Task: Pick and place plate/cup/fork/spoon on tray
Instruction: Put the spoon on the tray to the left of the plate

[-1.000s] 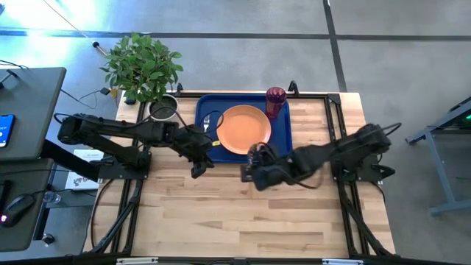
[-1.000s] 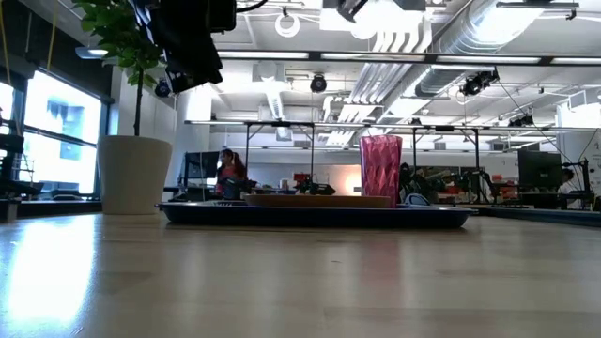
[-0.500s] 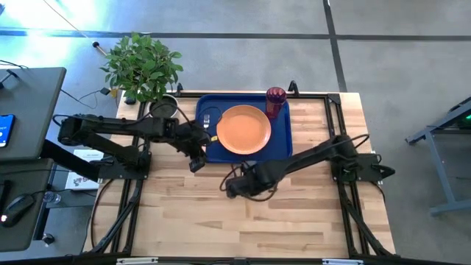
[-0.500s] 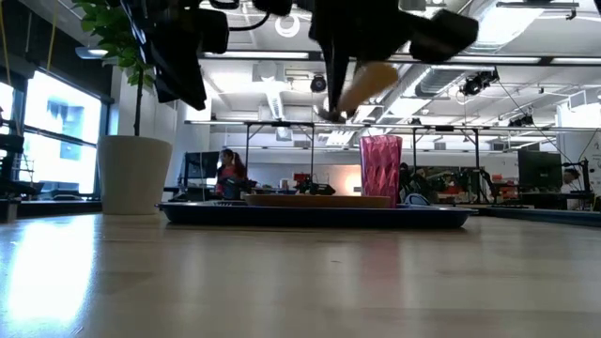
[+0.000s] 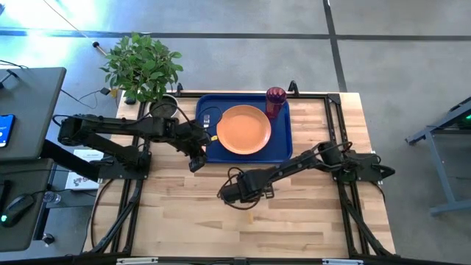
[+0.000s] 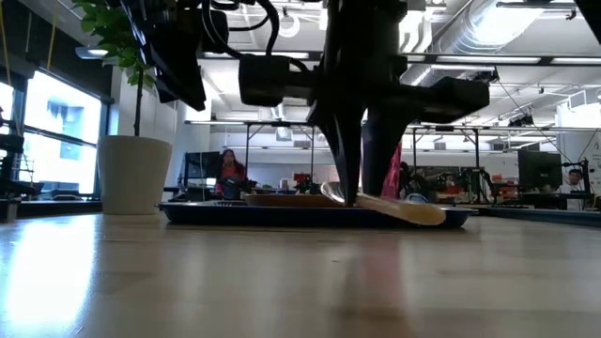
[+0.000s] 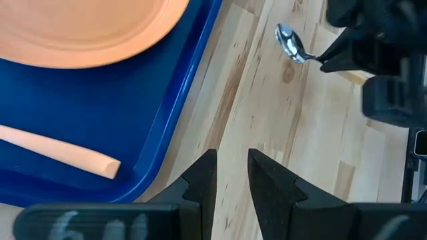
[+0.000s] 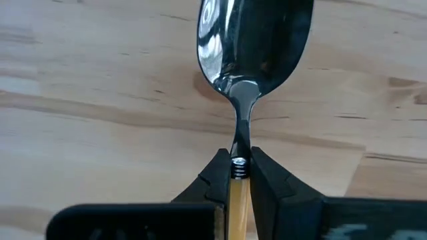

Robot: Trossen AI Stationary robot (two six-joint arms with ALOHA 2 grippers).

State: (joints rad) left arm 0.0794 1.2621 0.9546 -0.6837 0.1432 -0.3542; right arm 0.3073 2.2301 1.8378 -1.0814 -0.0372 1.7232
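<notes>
The dark-blue tray [image 5: 283, 141] lies at the table's far middle. The orange plate [image 5: 243, 129] lies flat on it, the dark-red cup [image 5: 275, 101] stands upright in its far right corner, and the fork [image 5: 209, 124] lies by its left rim, its wooden handle [image 7: 60, 153] on the tray floor. My right gripper [image 5: 223, 196] is shut on the spoon [image 8: 253, 40], low over the bare table on the near side of the tray. My left gripper [image 5: 194, 165] hangs empty by the tray's near left corner, its fingers a narrow gap apart [image 7: 232, 175]. My right gripper pinches the spoon's neck [image 8: 239, 159], where the metal meets the wooden handle, between its two fingertips. The fingers [image 6: 349, 160] come from above and lie across the spoon. The bowl [image 6: 331, 192] points to the table's far side, the handle [image 6: 413, 212] to the near edge. Whether the spoon touches the table, I cannot tell.
A grey pot with a green plant [image 5: 163, 109] stands just left of the tray's far corner. The wooden table top [image 5: 294, 221] runs bare along the near side. A person shows far off in the room [image 6: 230, 174].
My right gripper has carried the spoon from the tray's near rim toward the table's left and near edge and has come down from high above to just over the table top. The things on the tray have stayed in place.
</notes>
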